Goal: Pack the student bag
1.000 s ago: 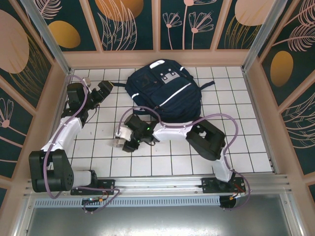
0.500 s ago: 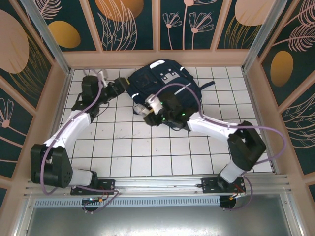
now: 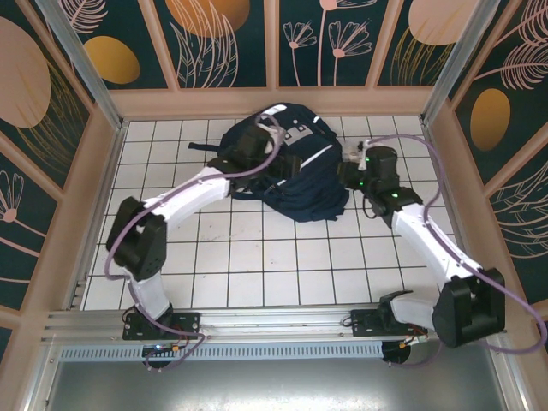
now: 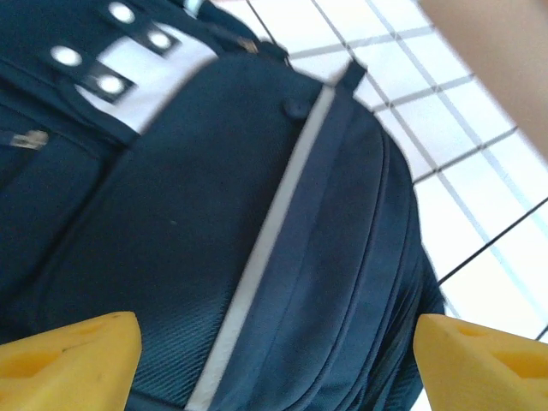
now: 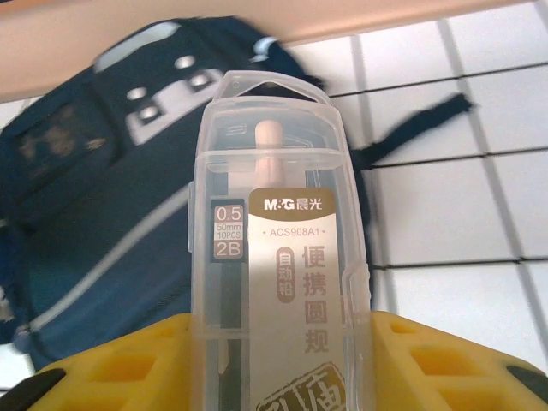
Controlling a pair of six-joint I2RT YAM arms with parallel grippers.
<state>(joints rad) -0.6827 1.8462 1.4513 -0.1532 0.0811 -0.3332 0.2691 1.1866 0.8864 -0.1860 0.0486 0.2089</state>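
Note:
The student bag [image 3: 300,180], dark navy with white stripes and a light grey patch, lies at the back middle of the tiled table. My left gripper [image 3: 257,144] hovers over the bag's left part. In the left wrist view its yellow fingertips [image 4: 73,360] stand wide apart, open, with the bag's front [image 4: 257,214] and white stripe [image 4: 274,231] between and beyond them. My right gripper [image 3: 353,169] is at the bag's right side. It is shut on a clear plastic stationery case [image 5: 278,248] with a printed label, which points toward the bag [image 5: 86,214].
A dark strap [image 5: 428,120] trails from the bag onto the white tiles [image 3: 257,257]. Wooden walls [image 3: 274,101] close the back and sides. A metal rail [image 3: 274,321] runs along the near edge. Open tiles lie in front of the bag.
The left arm swung right from the table's left side to above the bag. The right arm carried the clear case from the front tiles, across the bag, to its right side.

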